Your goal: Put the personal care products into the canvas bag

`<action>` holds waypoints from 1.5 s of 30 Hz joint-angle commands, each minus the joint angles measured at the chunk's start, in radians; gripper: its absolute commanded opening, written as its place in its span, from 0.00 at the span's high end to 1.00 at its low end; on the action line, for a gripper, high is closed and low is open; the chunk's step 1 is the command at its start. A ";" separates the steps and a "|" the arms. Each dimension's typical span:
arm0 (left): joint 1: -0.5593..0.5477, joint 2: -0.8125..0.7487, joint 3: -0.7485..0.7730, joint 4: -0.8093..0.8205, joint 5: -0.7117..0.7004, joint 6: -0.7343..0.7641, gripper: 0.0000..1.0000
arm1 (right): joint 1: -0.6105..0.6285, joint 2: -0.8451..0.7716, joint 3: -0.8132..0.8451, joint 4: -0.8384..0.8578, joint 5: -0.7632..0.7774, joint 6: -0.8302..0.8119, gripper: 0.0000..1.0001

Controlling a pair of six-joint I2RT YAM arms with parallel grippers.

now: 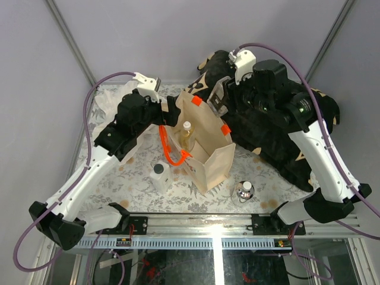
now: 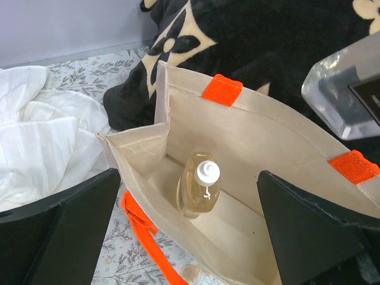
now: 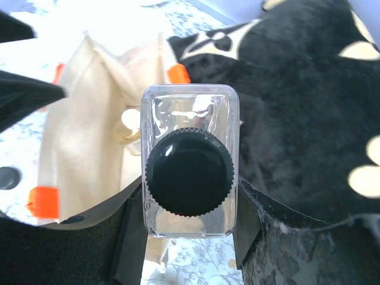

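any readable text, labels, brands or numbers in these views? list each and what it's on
No text can be read in any view.
On the amber bottle inside the bag: no label shows.
On the clear bottle: only its plain black ribbed cap shows, with no print.
On the squat bottle: dark marks on top, too small to read.
On the whitish bottle: no print visible.
On the orange tabs: blank.

L arm reaches fwd, bent at elbow. L gripper pts down, fingers wide apart. R arm bent too. R gripper squeezes clear bottle btw both fingers.
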 commanded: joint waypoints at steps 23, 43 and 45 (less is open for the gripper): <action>-0.005 0.042 0.025 0.035 -0.008 0.036 0.00 | 0.101 -0.064 -0.498 0.446 -0.085 0.104 1.00; -0.003 0.011 0.005 0.019 -0.029 0.035 0.00 | 0.128 0.201 -0.486 0.560 0.016 0.061 0.88; -0.003 0.011 0.007 0.018 -0.025 0.032 0.00 | 0.139 0.189 -0.490 0.556 0.031 0.059 0.68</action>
